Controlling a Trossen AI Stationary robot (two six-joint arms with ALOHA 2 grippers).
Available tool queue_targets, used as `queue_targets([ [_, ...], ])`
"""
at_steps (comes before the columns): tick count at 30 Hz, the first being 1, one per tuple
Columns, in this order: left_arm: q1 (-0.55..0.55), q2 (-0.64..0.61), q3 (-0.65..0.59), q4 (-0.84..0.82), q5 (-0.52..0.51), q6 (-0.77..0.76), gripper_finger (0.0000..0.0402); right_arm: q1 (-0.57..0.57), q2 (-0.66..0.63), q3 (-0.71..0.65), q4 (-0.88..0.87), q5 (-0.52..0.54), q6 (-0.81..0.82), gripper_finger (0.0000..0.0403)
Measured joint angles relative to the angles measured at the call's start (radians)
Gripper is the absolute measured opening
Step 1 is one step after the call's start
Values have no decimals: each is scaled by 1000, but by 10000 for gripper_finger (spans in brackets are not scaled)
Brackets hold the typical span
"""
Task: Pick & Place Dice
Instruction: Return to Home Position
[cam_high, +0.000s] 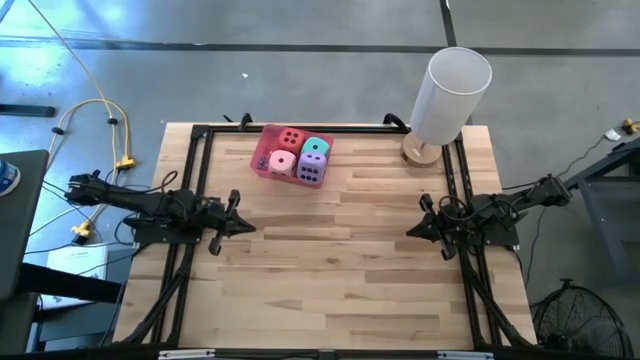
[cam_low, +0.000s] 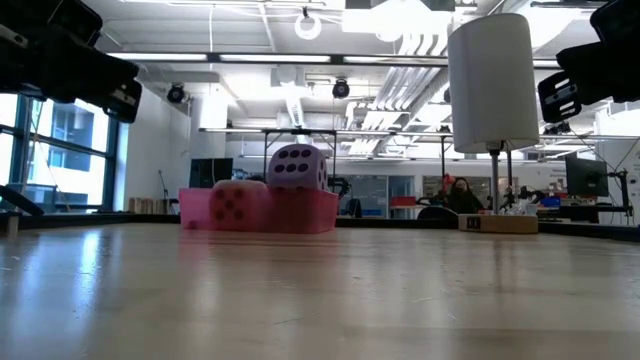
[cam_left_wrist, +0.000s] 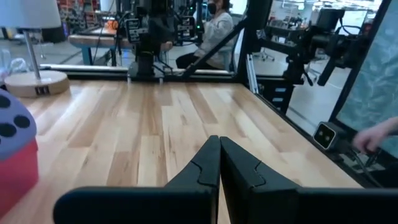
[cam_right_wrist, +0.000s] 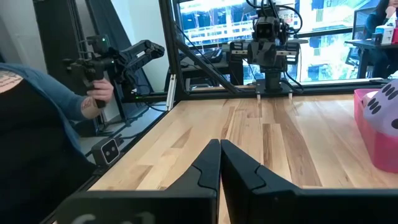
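Observation:
Four soft dice sit in a pink tray (cam_high: 262, 163) near the table's far edge: red (cam_high: 291, 139), teal (cam_high: 317, 148), pink (cam_high: 283, 163) and purple (cam_high: 311, 168). The low view shows the pink die (cam_low: 234, 207) and the purple die (cam_low: 297, 167) above the tray wall (cam_low: 300, 212). My left gripper (cam_high: 247, 225) rests shut at the table's left side, well short of the tray. My right gripper (cam_high: 410, 231) rests shut at the right side. The shut fingers show in each wrist view (cam_left_wrist: 219, 163) (cam_right_wrist: 220, 163). A few tiny cubes show in the tray's left end.
A white lamp (cam_high: 448, 95) on a wooden base (cam_high: 420, 152) stands at the far right corner. Black frame rails (cam_high: 200, 160) run along the left, right and far edges. Bare wood (cam_high: 330, 270) lies between the arms. A person's hand (cam_right_wrist: 99, 93) holds a device beyond the table.

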Motion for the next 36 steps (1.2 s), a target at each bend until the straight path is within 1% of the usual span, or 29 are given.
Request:
queue_targets([
  [7,0,-1,-2,8,-1,77,0,0,0,0,0,0,0,1],
  [9,0,-1,-2,9,-19,82,0,0,0,0,0,0,0,1],
  [14,0,-1,-2,-2,-90,-33,0,0,0,0,0,0,0,1],
  [17,0,-1,-3,-15,-94,-71,0,0,0,0,0,0,0,1],
  [36,0,-1,-3,-14,-93,-74,0,0,0,0,0,0,0,1],
])
